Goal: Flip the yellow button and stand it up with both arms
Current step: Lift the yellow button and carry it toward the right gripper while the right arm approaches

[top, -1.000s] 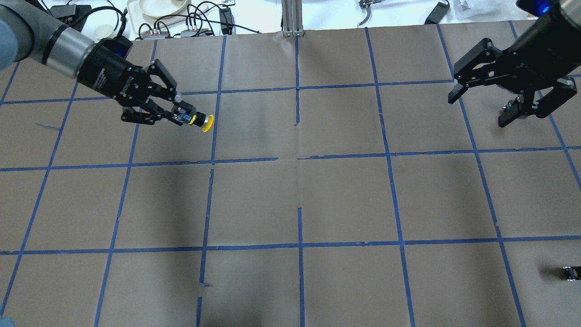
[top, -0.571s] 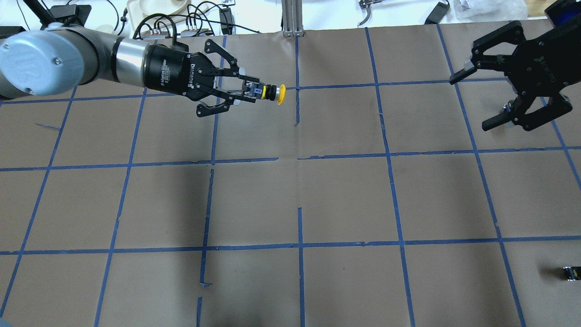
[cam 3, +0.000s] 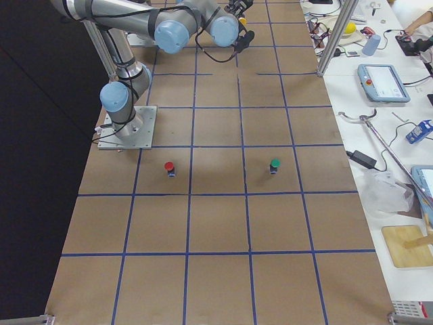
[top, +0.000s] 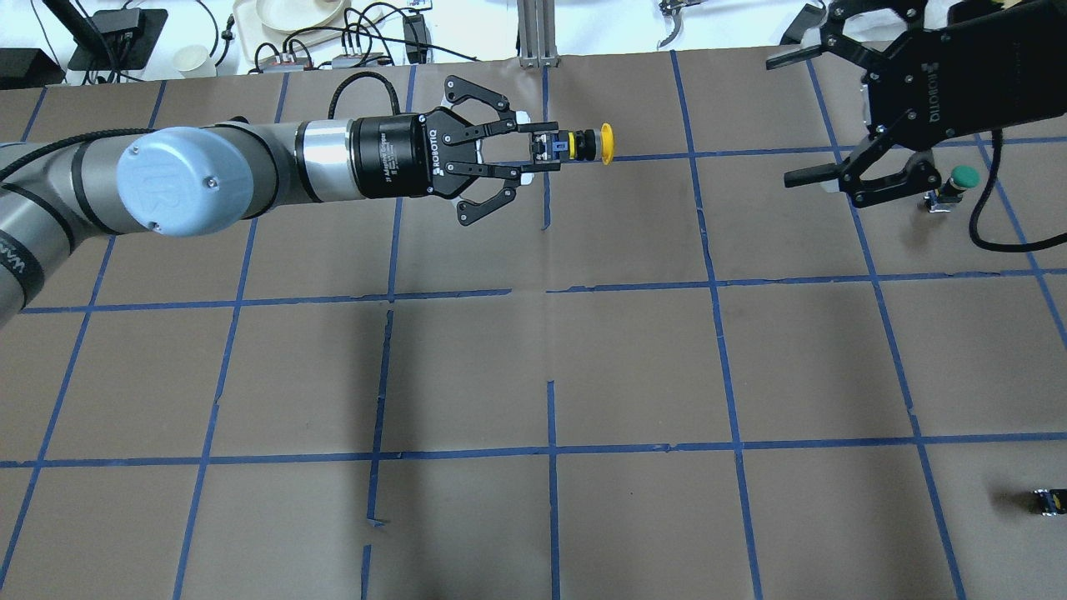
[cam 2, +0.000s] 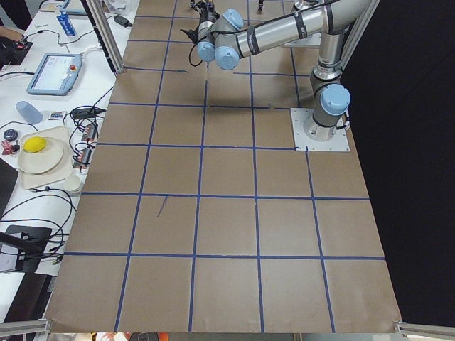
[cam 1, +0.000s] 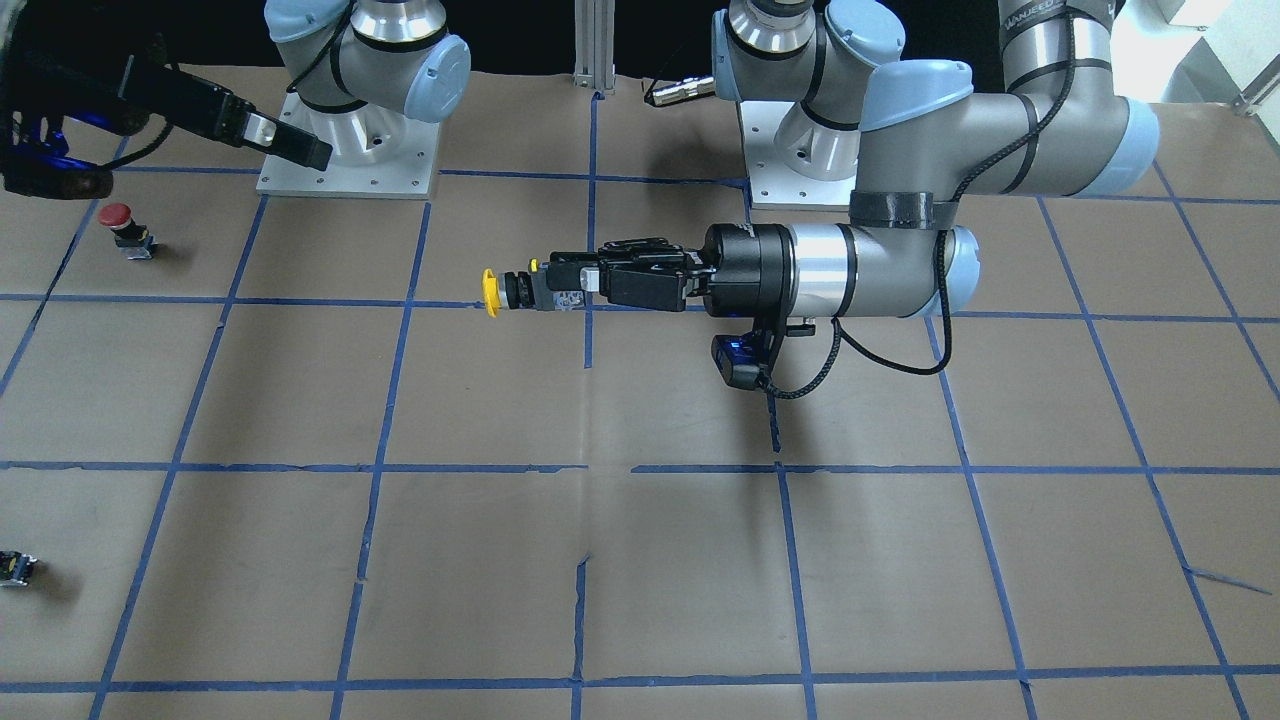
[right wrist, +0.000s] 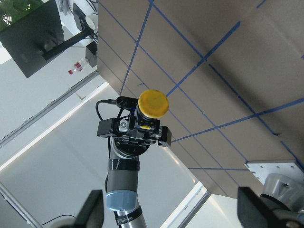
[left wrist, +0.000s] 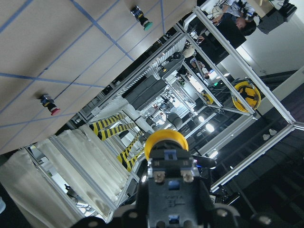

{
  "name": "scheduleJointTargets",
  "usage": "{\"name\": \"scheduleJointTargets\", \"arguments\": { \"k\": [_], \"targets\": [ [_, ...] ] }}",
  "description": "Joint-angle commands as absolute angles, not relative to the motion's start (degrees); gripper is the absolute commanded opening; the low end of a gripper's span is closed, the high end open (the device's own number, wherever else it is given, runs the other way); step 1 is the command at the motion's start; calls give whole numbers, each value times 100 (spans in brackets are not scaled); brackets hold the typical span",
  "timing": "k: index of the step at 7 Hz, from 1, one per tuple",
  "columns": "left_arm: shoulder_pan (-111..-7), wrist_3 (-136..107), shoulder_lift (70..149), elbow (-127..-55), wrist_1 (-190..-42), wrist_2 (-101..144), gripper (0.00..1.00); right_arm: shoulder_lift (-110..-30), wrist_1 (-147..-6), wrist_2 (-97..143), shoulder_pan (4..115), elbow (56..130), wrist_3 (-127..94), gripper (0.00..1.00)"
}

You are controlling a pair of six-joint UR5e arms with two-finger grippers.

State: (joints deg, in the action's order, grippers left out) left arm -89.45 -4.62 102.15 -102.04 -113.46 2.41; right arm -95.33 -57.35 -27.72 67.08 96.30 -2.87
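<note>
1. Up top, overhead cam: the left gripper (top: 542, 153) is clamped on the black base of the yellow button (top: 583, 145). It holds the button horiz. in the air over the far middle of the counter (top: 633, 358), cap pointing toward the robot's right. The right gripper (top: 783, 118) hangs well apart on that side, jaws spread wide w/ nothing in them. A green-capped button (top: 959, 179) stands on the counter just beside it. A small dark block (top: 1046, 500) sits near the counter's right edge.
2. Front-facing cam: the left arm (cam 1: 880, 275) is stretched level — the yellow button sticks out past the gripper's tip, clear of the counter. A red-capped button (cam 1: 122, 225) stands upright near the right gripper.
3. Exterior left cam: the left arm reaches across the counter far from the lens. Its gripper is too small to judge here.
4. Exterior right cam: the red-capped button and green-capped button are both upright on the counter, well apart, in the same row of squares.
5. Left wrist cam: the black base is seen from behind, pinched in the left gripper, yellow cap at the far end.
6. Right wrist cam: the yellow cap faces the lens — the left gripper is closed on the base behind it. The right gripper's own jaws show at the lower corners, wide apart, nothing between them.
</note>
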Motion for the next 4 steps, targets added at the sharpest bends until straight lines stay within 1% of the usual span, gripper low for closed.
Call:
{"name": "scheduleJointTargets", "arguments": {
  "k": [1,2,4],
  "targets": [
    [-9140,-632,10134,-10371,-11355,685,1,-9431,-5809,-2312,6917,10123,-316,100],
    [-9158,-659,10125,-10397,-11355,738,1,-9126,-6236,-2312,6934,10168,-316,100],
    [-9202,-694,10081,-10397,-11355,747,1,-8816,-6817,-1883,7494,10116,-360,100]
  ]
}}
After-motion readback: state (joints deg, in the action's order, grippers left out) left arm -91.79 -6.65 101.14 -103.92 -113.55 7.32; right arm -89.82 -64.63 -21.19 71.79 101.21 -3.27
